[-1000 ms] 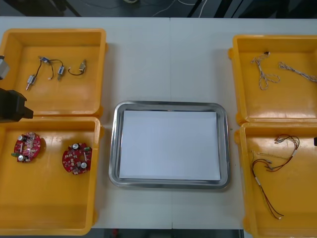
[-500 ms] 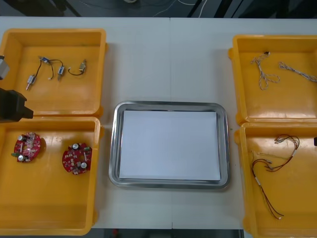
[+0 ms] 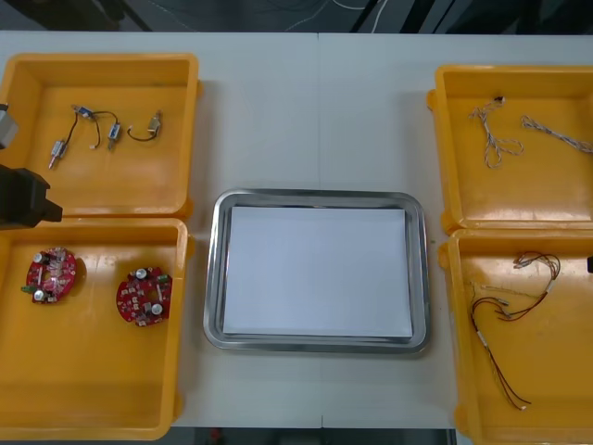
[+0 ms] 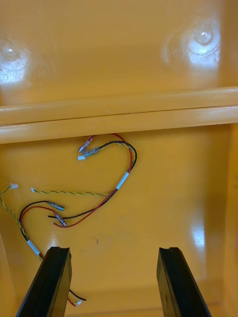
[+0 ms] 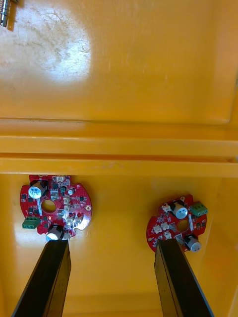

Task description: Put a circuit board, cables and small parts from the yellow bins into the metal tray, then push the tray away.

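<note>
Two round red circuit boards (image 3: 53,274) (image 3: 145,297) lie in the near left yellow bin (image 3: 93,399). My left arm (image 3: 20,197) hangs over that bin's far edge. In the left wrist view my left gripper (image 5: 113,280) is open above the bin floor, with one board (image 5: 54,207) just beyond one finger and the other board (image 5: 178,223) just beyond the other. My right gripper (image 4: 114,282) is open over the near right bin (image 3: 556,408), short of the red and black cables (image 4: 104,193). The metal tray (image 3: 315,197), white inside, sits between the bins with nothing in it.
The far left bin (image 3: 102,190) holds small metal parts (image 3: 111,130) with black cables. Twisted pale cables (image 3: 496,137) lie in the far right bin (image 3: 514,209). A thin yellow-green twisted cable (image 4: 69,192) lies by the red ones.
</note>
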{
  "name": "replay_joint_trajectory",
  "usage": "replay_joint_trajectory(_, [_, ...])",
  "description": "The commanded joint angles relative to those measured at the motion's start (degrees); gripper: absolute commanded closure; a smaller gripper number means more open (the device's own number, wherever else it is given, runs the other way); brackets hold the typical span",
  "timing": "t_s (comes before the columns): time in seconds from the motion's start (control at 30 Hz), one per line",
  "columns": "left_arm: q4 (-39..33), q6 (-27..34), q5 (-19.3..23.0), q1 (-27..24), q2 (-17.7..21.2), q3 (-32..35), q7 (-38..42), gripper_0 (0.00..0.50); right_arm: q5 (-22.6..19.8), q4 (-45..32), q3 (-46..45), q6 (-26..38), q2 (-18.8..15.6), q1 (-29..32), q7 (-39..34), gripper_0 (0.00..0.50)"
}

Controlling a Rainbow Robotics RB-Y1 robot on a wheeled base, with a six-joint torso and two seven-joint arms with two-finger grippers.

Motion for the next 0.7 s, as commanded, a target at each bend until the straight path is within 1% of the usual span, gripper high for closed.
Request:
replay_joint_trajectory(0.03, [-1.8,0.4,0.1,-1.1,0.9,-0.4,4.8,0.0,-0.2,-0.2,0.0,0.3,-2.0,-1.1,0.1,0.0])
replay_joint_trajectory(0.7, [-1.8,0.4,0.1,-1.1,0.9,-0.4,4.8,0.0,-0.2,-0.2,0.0,0.3,-2.0,-1.1,0.1,0.0])
